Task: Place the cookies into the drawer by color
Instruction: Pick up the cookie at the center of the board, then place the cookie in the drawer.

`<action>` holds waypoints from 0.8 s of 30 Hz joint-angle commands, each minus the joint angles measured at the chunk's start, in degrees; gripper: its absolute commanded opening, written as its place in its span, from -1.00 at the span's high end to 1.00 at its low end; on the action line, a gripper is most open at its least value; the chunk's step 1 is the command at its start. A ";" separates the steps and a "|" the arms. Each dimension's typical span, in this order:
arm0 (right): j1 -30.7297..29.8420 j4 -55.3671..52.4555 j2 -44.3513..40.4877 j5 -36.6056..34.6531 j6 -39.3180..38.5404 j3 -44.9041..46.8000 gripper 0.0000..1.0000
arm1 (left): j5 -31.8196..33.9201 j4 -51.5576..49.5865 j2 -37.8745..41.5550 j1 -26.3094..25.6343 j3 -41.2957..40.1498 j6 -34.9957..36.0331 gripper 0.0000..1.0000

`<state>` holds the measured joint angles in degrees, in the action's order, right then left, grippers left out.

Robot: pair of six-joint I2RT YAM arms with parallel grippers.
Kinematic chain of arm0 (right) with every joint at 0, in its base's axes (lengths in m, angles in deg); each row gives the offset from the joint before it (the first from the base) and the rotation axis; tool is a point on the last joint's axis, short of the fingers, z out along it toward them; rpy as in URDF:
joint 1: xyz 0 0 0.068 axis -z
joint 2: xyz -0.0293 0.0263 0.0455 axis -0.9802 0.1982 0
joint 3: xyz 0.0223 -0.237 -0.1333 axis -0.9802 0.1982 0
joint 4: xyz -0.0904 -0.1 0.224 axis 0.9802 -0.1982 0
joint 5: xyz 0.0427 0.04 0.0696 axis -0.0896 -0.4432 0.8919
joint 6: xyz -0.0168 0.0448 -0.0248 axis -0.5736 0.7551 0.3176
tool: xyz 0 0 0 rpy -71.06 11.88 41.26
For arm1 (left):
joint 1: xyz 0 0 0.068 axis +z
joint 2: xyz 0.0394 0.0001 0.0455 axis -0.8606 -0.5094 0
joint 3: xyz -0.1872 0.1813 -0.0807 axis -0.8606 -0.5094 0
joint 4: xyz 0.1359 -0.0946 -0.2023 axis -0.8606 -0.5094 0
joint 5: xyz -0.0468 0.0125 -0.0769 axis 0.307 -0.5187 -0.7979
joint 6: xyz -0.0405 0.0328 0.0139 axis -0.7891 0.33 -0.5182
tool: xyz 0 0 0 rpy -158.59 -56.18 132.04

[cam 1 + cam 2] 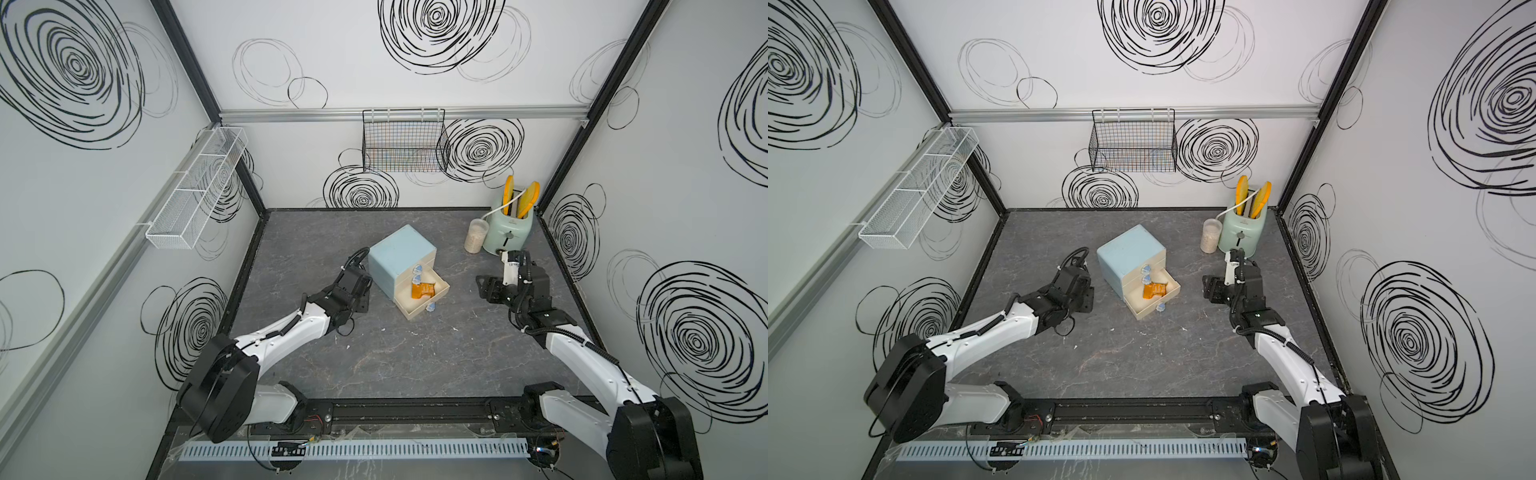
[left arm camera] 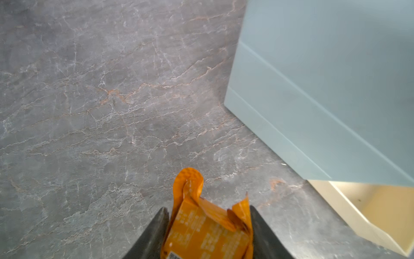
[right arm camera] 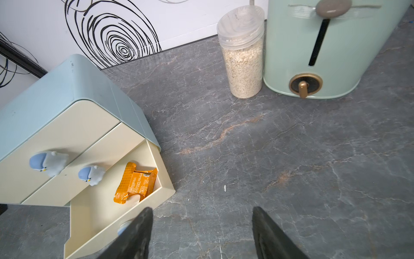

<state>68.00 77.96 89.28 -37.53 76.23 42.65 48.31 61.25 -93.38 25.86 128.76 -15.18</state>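
Orange wrapper fills the gap between the jaws of the left hand [image 2: 208,208], which is clamped on a cookie [image 2: 201,231]. The hand sits low over the desk [image 1: 395,353], just beside the pale-blue side of the chest [image 1: 401,253]. I cannot tell whether the wrapper touches the desk.

The chest stands mid-desk. Its two upper drawers are shut and the bottom drawer [image 3: 96,208] is pulled out toward the right arm. A second cookie [image 3: 134,183], also orange, lies inside it against the side wall.

Right of the chest, the right hand [image 3: 201,209] hangs over bare desk near the drawer's front, jaws spread and empty. Beyond it a jar [image 3: 243,62] of pale grains stands against a mint toaster [image 3: 336,56].

As I read it, one orange cookie is stowed and its match is in the grip, a short carry from the same drawer. No green or black packets show on the desk in any view. They may already be behind the shut drawers, but nothing here confirms that. What looks left is lifting the held cookie over the drawer wall, dropping it beside the other, and perhaps pushing the drawer shut.
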 commanded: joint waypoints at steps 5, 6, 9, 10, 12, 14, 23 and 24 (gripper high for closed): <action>0.33 -1.12 -1.30 0.73 -0.33 0.22 -0.43 | -4.37 -8.31 3.30 -8.42 5.71 -1.65 0.26; 0.37 -1.20 -1.37 0.67 -0.33 0.22 -0.43 | -5.08 -8.83 3.56 -9.44 5.85 -1.63 0.26; 0.33 -1.29 -1.65 0.71 -0.30 0.48 -0.43 | -7.88 -9.57 4.55 -12.62 6.04 -4.35 0.25; 0.44 -1.28 -1.74 0.67 -0.32 0.55 -0.43 | -8.75 -9.67 4.82 -13.48 6.04 -5.06 0.26; 0.46 -1.27 -2.00 0.58 -0.21 0.66 -0.43 | -10.95 -9.20 5.01 -15.14 6.04 -6.09 0.25; 0.46 -1.27 -2.25 0.58 -0.21 0.92 -0.43 | -12.61 -8.03 4.71 -16.64 6.22 -6.97 0.22; 0.51 -1.23 -2.95 0.93 0.11 1.01 -0.43 | -15.48 -1.83 -2.74 -17.90 9.98 -9.73 0.18; 0.46 -1.36 -3.06 0.80 0.11 1.07 -0.43 | -14.83 -1.46 -3.83 -17.81 10.70 -10.45 0.18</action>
<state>68.26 77.15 87.55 -36.98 76.23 43.22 33.69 55.89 -95.17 7.90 136.89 -22.74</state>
